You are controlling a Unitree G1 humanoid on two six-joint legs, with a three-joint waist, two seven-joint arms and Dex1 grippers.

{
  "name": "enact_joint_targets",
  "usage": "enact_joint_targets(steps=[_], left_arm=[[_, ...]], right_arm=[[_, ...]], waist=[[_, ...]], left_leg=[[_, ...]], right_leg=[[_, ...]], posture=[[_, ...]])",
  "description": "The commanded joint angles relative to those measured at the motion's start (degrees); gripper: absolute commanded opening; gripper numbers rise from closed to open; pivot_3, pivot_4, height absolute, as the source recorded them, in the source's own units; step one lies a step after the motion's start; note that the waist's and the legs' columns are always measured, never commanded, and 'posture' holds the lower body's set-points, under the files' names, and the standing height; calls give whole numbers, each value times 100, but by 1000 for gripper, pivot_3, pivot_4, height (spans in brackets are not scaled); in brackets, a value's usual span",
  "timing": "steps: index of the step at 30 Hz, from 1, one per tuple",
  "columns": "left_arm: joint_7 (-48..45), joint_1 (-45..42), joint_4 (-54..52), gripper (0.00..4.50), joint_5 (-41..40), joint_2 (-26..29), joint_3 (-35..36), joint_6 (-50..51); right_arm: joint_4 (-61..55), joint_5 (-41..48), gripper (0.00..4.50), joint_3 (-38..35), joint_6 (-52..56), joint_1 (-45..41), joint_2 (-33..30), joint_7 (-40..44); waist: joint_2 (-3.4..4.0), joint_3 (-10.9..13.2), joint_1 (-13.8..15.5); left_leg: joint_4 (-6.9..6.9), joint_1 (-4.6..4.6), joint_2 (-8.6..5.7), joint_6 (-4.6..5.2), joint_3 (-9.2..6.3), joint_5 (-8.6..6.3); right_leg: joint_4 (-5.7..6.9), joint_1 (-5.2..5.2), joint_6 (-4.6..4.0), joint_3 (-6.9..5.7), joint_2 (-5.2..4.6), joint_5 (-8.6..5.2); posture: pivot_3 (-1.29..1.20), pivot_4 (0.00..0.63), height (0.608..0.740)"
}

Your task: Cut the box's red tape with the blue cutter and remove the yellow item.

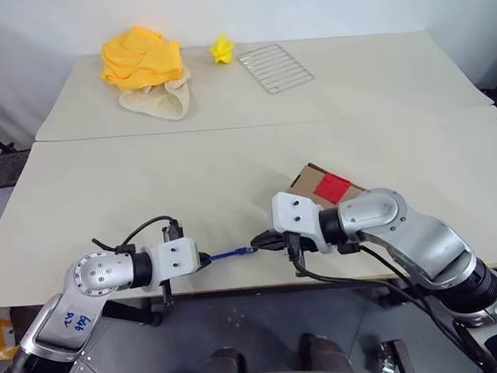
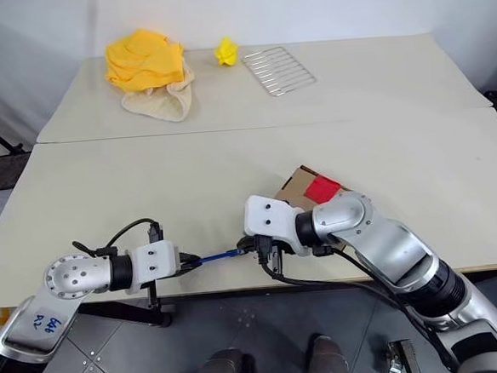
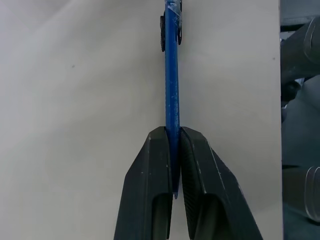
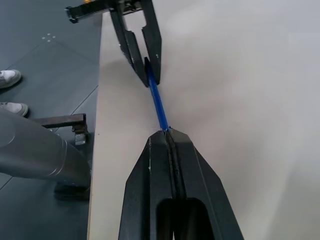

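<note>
The blue cutter (image 1: 232,253) hangs just above the table's front edge, held at both ends. My left gripper (image 1: 204,260) is shut on its near end; in the left wrist view the cutter (image 3: 172,75) runs straight out from between the fingers (image 3: 150,170). My right gripper (image 1: 259,243) is shut on the other end, with the cutter (image 4: 156,102) pinched at its fingertips (image 4: 159,150). The box (image 1: 306,181), brown cardboard with the red tape (image 1: 332,187) on top, lies just behind my right wrist, which partly covers it. The yellow item is in view.
At the back left lies an orange-yellow cloth heap (image 1: 141,57) on a beige cloth (image 1: 162,103). Beside them are a spiky yellow paper lump (image 1: 222,48) and a wire rack (image 1: 275,67). The table's front edge (image 1: 238,285) runs just below the grippers.
</note>
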Motion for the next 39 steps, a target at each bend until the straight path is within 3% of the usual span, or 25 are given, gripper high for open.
enact_joint_targets(steps=[1,4,14,24,30,36,39], left_arm=[[-176,124,-85,558,-300,-105,-160,597],[-224,45,-36,1206,-431,-208,-154,527],[-325,6,-31,4196,-484,-221,-218,622],[-269,-387,918,4196,-460,-490,-236,563],[-773,-465,1174,4196,-329,-192,-615,719],[-815,-539,1218,2804,-309,-154,-729,746],[-841,-537,1186,2804,-337,-137,-740,777]], right_arm=[[-279,60,10,-238,22,36,-59,-27],[-270,103,0,-325,49,62,-90,-33],[-172,63,0,-424,21,70,-174,3],[-181,55,0,-424,-11,118,-185,-1],[-211,68,0,-460,7,133,-211,-5],[-243,76,0,-502,26,146,-245,-25],[-255,77,0,-522,39,147,-254,-29]], waist=[[0,0,-3],[0,0,-4],[0,0,-7],[4,-3,26],[7,-5,-8],[19,-12,-23],[18,-12,-21]], left_leg=[[0,0,0,0,0,0],[0,1,1,1,1,0],[-2,1,1,1,2,-2],[2,2,-3,2,1,-1],[4,14,0,3,2,-1],[-2,18,4,2,4,-1],[-1,18,4,2,5,-1]], right_leg=[[-1,0,0,0,0,0],[0,0,0,2,0,0],[-4,0,0,2,1,0],[-2,4,0,3,-1,0],[1,13,0,5,1,0],[-1,13,0,6,5,0],[0,13,0,8,5,0]], posture=[[0,150,740],[0,150,740],[0,150,740],[0,150,740],[0,150,740],[0,150,740],[0,150,740]])
